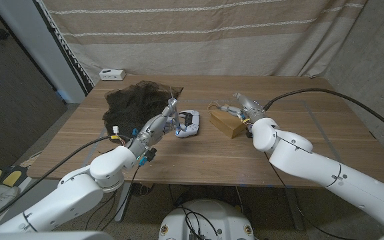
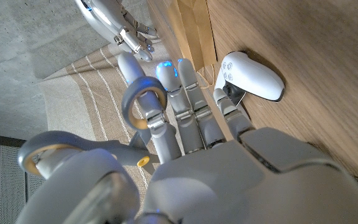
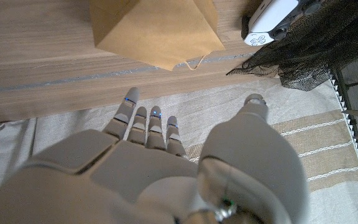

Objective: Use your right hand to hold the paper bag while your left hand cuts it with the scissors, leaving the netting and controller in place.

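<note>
Wooden table (image 1: 312,143) before a striped curtain (image 1: 199,33): the bag (image 1: 223,122) lies near its middle, the white controller (image 1: 189,124) just beside it, the black netting (image 1: 133,101) toward the far left corner. Left hand (image 1: 165,121) grips grey scissors (image 2: 143,111), fingers through the loops, just by the controller. Right hand (image 1: 241,105) hovers at the bag's right end, fingers spread, holding nothing.

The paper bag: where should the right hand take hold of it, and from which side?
The paper bag lies flat on the table, right of the controller. The right hand hovers at its far right edge, fingers apart. Probably best to press or pinch that right-hand end from above, leaving the controller-side end free for the scissors in the left hand.
</note>
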Motion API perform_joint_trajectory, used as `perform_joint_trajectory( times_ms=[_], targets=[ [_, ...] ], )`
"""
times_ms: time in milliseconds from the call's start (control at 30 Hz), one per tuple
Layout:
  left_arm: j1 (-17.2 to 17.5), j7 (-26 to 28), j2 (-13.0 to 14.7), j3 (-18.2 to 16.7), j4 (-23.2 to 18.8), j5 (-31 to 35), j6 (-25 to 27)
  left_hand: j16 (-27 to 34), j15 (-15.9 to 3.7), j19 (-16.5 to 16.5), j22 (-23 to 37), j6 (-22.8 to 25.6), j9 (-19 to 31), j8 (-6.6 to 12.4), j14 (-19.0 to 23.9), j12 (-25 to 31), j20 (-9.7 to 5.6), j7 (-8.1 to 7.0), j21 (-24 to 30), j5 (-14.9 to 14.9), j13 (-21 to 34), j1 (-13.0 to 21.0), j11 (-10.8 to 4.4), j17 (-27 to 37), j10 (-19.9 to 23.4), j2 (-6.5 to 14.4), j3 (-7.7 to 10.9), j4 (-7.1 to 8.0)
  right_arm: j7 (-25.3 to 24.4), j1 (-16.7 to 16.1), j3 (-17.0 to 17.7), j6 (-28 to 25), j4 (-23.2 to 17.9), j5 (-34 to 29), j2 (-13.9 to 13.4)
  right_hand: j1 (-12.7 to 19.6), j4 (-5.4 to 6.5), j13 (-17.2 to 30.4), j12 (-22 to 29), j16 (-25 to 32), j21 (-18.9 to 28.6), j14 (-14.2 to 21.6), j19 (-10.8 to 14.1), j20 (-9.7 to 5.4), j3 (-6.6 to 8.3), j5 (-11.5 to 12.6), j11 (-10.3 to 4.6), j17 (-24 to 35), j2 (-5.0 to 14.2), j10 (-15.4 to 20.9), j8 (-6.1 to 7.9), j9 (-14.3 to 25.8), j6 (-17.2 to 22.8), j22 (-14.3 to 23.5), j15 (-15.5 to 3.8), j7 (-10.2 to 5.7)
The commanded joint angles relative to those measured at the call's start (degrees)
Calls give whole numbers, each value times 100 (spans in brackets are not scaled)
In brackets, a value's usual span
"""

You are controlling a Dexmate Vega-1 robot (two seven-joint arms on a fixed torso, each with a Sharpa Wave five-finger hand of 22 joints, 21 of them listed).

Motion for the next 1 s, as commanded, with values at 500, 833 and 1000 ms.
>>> perform_joint_trajectory(
  times_ms=[500, 833, 1000],
  targets=[
    [132, 2, -55, -62, 34, 42, -106, 67, -360, 6, 0, 436, -23, 656, -9, 69, -59, 679, 22, -181, 17, 59, -61, 12, 40, 15, -12, -6, 281, 370, -590, -326, 294, -453, 115, 111, -88, 31, -113, -57, -165, -126, 0, -1, -3, 53, -347, -9, 27, -169, -145, 24, -150, 17, -330, 385],
    [145, 8, -67, -61, 46, 84, -118, 83, -371, 7, -1, 424, -38, 691, -14, 96, -61, 673, 22, -166, 17, 78, -65, -5, 38, 17, -10, -10, 437, 467, -722, -391, 414, -538, 146, 112, -87, 43, -120, -59, -221, -155, -67, 4, -2, 58, -326, -2, 40, -194, -160, 29, -178, 20, -324, 396],
    [129, -10, -65, -54, 54, 86, -104, 86, -381, 8, -1, 425, -52, 707, -9, 73, -65, 685, 22, -157, -46, 81, -58, -26, 46, 20, -10, -7, 582, 610, -894, -481, 478, -607, 165, 112, -86, 49, -115, -56, -244, -161, -84, 0, -1, 60, -322, 3, 49, -189, -159, 32, -170, 23, -326, 394]
  ],
)
